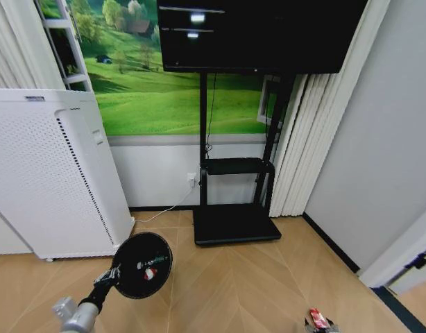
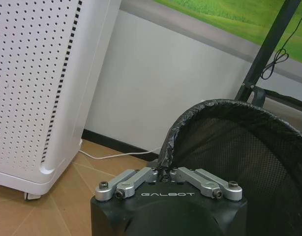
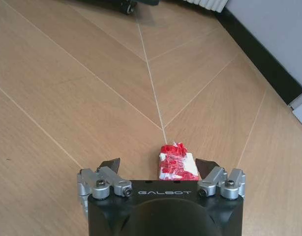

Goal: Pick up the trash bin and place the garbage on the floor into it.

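The trash bin (image 1: 132, 281), small, round and black with a glossy liner, hangs tilted over the floor beside the white appliance. My left gripper (image 2: 163, 173) is shut on its rim and liner (image 2: 229, 110). Inside the bin lie a small clear bottle with a green label (image 1: 155, 261) and a red-and-white wrapper (image 1: 149, 274). Another crumpled red-and-white wrapper (image 3: 176, 161) lies on the wooden floor at the lower right of the head view (image 1: 317, 318). My right gripper (image 3: 158, 166) is low over it, open, with one finger on each side of the wrapper.
A tall white perforated appliance (image 1: 53, 173) stands left of the bin, with a white cable (image 1: 161, 211) running along the wall. A black screen stand with a flat base (image 1: 234, 225) is straight ahead. Curtains (image 1: 303, 152) and a door frame (image 1: 407, 257) close off the right.
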Robot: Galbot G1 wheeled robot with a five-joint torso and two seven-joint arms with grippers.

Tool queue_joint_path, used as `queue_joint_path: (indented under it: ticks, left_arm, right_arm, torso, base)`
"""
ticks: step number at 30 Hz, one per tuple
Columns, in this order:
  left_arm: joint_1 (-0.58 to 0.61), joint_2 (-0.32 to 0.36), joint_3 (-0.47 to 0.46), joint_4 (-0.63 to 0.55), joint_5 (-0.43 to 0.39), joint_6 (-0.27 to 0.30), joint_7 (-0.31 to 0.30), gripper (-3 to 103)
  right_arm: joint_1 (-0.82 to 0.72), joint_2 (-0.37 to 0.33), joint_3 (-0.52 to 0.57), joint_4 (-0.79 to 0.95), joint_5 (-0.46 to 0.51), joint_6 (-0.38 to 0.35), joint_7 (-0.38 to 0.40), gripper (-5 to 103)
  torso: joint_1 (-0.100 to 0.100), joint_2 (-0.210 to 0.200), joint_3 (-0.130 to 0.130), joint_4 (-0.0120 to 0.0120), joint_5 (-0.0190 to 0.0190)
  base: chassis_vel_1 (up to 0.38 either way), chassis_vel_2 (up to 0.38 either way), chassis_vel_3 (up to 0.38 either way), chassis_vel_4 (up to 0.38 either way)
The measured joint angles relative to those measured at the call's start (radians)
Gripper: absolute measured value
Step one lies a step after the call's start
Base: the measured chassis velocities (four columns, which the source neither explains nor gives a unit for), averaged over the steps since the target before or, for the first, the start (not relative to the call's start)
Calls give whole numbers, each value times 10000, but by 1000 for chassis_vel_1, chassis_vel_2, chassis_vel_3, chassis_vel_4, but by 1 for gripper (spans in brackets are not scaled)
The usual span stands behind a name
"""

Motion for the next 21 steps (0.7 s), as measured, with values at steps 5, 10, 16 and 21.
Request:
queue_joint_path:
  ticks: [5,10,16,21]
  left_arm:
    - [172,-19,-71,-52,17,-17,19,4]
    - [279,-70,-153,-74,25,-50,41,4]
    - [349,-149,-209,-86,57,-79,81,4]
    - [364,-227,-185,-99,85,-83,81,4]
  right_arm:
    - [780,11,-207,-1063,-110,154,-8,82]
    - [1393,18,-242,-2068,-292,382,-3,82]
    - [1915,-159,-320,-3254,-200,588,-40,82]
    - [2086,-101,-323,-3520,-151,615,-130,73]
  torso:
    - [0,1,0,1,-1]
    - [0,1,0,2,0]
    - [0,0,0,-1,-5]
    - [0,2,-1,0,-12]
  base:
    - [0,0,0,0]
    - [0,0,0,0]
    - [0,0,0,0]
    - [0,0,0,0]
